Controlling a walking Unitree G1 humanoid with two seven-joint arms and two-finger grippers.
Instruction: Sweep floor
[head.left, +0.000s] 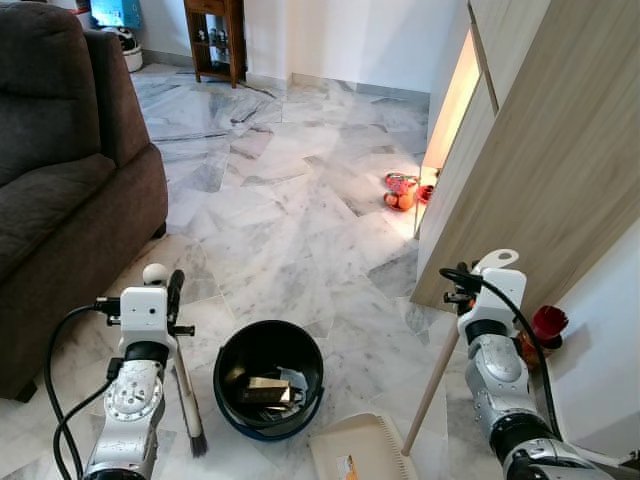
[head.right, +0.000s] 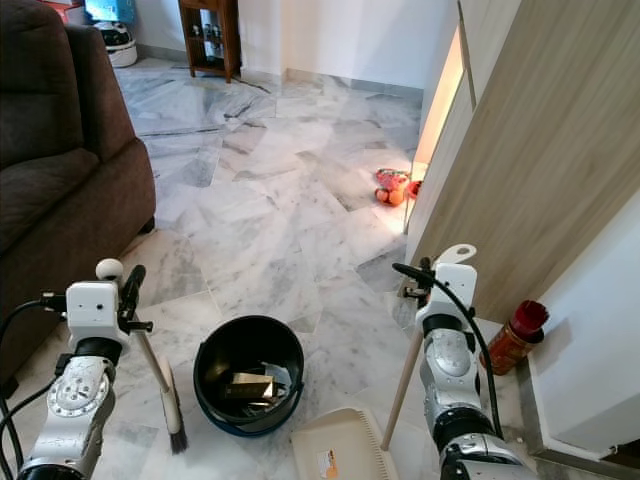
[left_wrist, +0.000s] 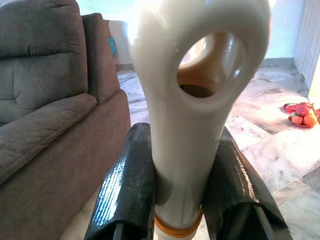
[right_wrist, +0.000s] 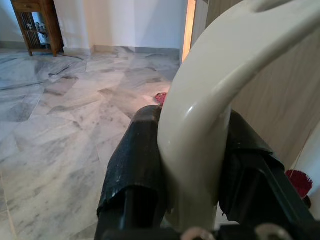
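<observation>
No readable text, brand or number anywhere. The dustpan (head.left: 362, 452) has a small orange label near its front edge, but the print is too small to read. Items inside the black bucket (head.left: 268, 378) show no legible markings.

Both silver arms are raised in front of the body, bent at the elbow, with the wrists pointing forward. The left gripper (left_wrist: 181, 200) has its two long black fingers (left_wrist: 127, 190) pressed against a cream plastic handle. The right gripper (right_wrist: 192, 175) clamps its black fingers (right_wrist: 135, 165) on another cream handle.
</observation>
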